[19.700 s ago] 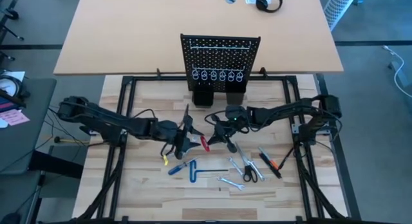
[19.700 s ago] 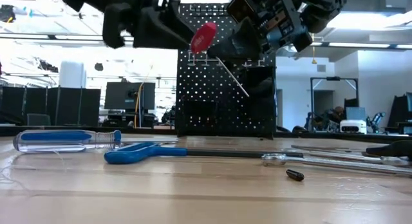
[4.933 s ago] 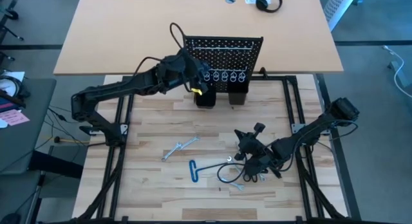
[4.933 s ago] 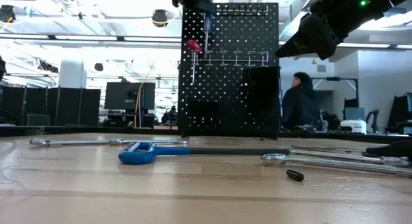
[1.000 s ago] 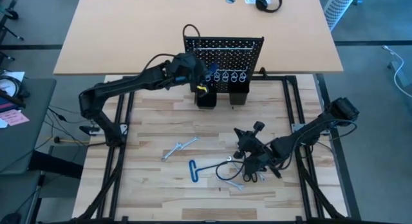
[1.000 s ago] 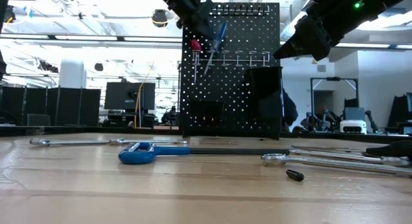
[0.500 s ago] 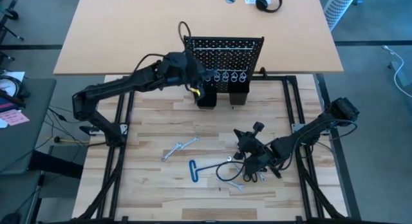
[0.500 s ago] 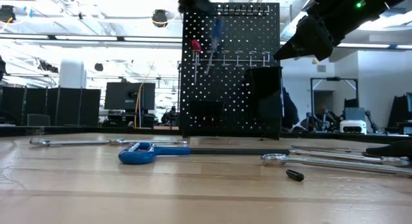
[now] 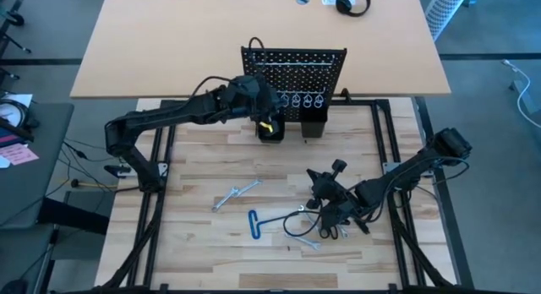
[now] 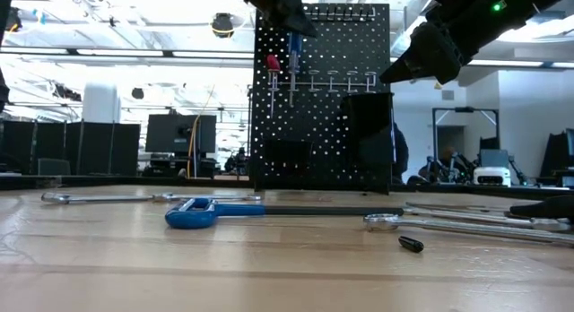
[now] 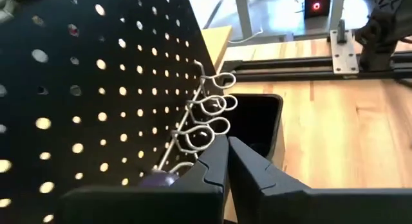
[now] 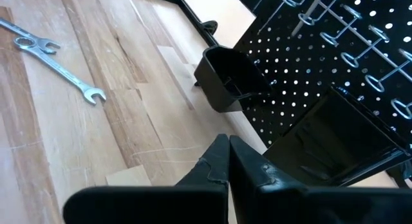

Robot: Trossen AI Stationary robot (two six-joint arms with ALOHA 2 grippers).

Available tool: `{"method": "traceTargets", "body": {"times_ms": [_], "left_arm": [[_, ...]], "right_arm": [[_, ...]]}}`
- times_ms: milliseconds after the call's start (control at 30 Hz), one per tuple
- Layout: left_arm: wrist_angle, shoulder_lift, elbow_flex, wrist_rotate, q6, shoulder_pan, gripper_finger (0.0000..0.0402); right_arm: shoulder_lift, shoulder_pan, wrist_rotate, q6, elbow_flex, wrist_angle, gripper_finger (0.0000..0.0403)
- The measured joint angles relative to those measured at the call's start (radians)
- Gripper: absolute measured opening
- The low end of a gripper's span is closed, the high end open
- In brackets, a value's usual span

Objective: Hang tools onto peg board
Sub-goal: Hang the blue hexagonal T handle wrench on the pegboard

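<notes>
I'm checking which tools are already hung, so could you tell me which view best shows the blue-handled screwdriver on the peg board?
The low view: the blue-handled screwdriver hangs upright on the peg board, beside the red-handled tool. In the high view the left gripper covers that spot. Neither wrist view shows it clearly.

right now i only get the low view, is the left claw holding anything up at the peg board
observer: no. The left wrist view shows the left claw shut with nothing between its fingers, beside the ring hooks.
operator: and where's the right claw over the table
observer: in the high view the right claw is at the table's front right, next to the cluster of leftover tools.
operator: open or shut
observer: shut. In the right wrist view its fingers are pressed together, empty.
</notes>
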Motion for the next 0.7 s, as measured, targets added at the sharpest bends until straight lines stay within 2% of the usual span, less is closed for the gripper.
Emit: {"method": "traceTargets", "body": {"times_ms": [300, 433, 567, 700], "left_arm": [[-0.027, -0.103, 0.0, 0.004, 0.011, -0.071, 0.0003], [-0.108, -0.169, -0.016, 0.077, 0.002, -0.113, 0.0001], [-0.112, -0.267, -0.173, 0.025, -0.033, -0.164, 0.0], [-0.01, -0.403, -0.429, -0.03, -0.116, -0.227, 0.0]], "right_arm": [[0.0, 0.0, -0.001, 0.0, 0.0, -0.002, 0.0007], [0.0, 0.015, -0.001, 0.002, 0.0, -0.018, 0.0007], [-0.002, 0.048, -0.002, 0.052, 0.0, -0.066, 0.0007], [-0.003, 0.072, -0.024, 0.13, 0.0, -0.15, 0.0007]]}}
